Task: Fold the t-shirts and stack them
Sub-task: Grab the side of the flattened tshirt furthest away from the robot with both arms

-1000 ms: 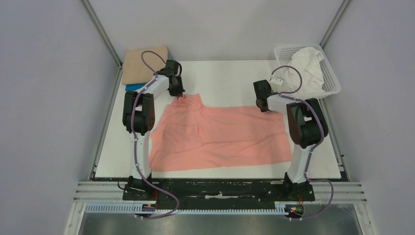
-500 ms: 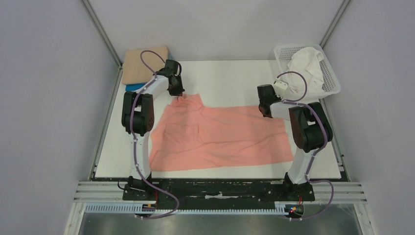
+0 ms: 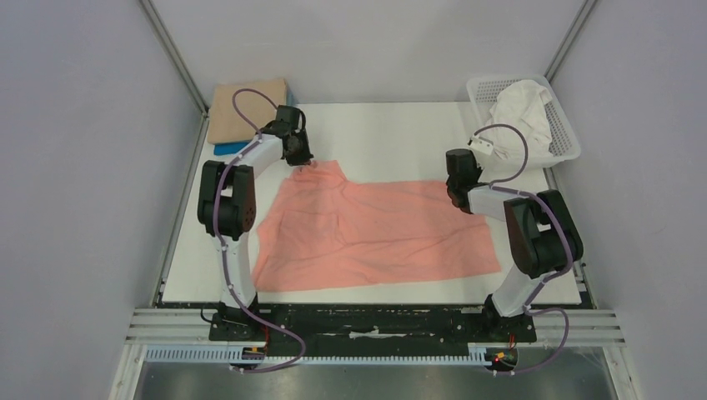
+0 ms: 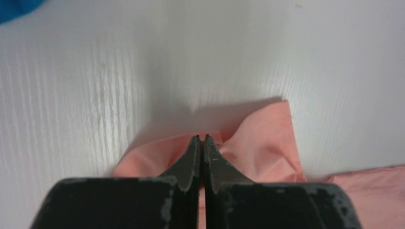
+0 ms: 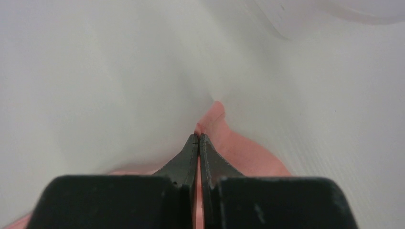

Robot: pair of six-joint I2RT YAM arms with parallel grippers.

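Note:
A salmon-pink t-shirt (image 3: 375, 233) lies spread across the white table. My left gripper (image 3: 305, 163) is shut on its far left corner; in the left wrist view the pink cloth (image 4: 258, 148) bunches around the closed jaws of that gripper (image 4: 201, 138). My right gripper (image 3: 458, 198) is shut on the shirt's far right corner, where a pink fold (image 5: 224, 138) pokes past the tips of that gripper (image 5: 197, 137). A folded tan t-shirt (image 3: 246, 108) lies over a blue t-shirt (image 3: 229, 148) at the far left. A white t-shirt (image 3: 521, 112) is heaped in the basket.
A white plastic lattice basket (image 3: 567, 137) stands at the table's far right corner. The enclosure's grey walls and metal posts close in both sides. Bare white table (image 3: 392, 133) lies beyond the pink shirt.
My right gripper closed on the shirt's far right corner and shifted right and nearer, drawing the cloth with it. The left gripper stayed shut on its corner, its arm shifting slightly left.

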